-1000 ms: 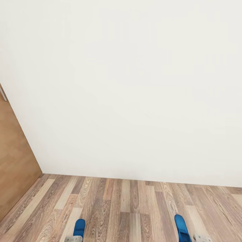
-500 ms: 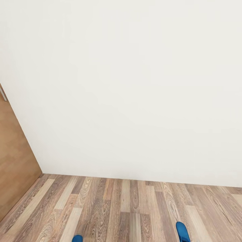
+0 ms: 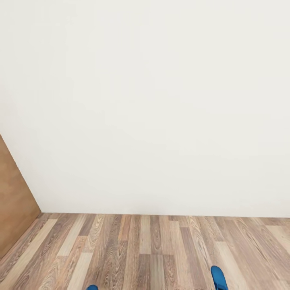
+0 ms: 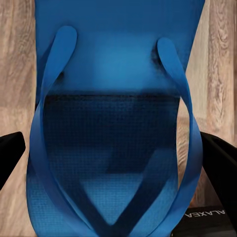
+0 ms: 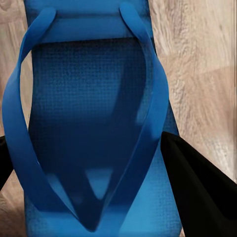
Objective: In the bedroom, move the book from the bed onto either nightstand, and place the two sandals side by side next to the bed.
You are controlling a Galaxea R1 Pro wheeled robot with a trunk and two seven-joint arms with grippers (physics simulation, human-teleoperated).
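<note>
Two bright blue sandals are held off the floor, one in each hand. In the left wrist view, one sandal (image 4: 118,69) lies strap-side up between my left gripper's (image 4: 116,163) black fingers (image 4: 219,168), which press on its edges. The other sandal (image 5: 94,98) sits the same way in my right gripper (image 5: 94,168), with one finger (image 5: 197,192) against its side. The head view catches just the toe tips of the left sandal (image 3: 92,287) and the right sandal (image 3: 218,278) at the lower edge. The book, the bed and the nightstands are out of view.
A plain white wall (image 3: 153,100) stands close ahead and meets the grey-brown plank floor (image 3: 145,249). A brown wooden panel (image 3: 14,217) rises at the left edge. Open floor runs between me and the wall.
Both sandals and the gripper tips have dropped toward the picture's lower edge. The head view has shifted slightly, so the brown panel sits further left and lower.
</note>
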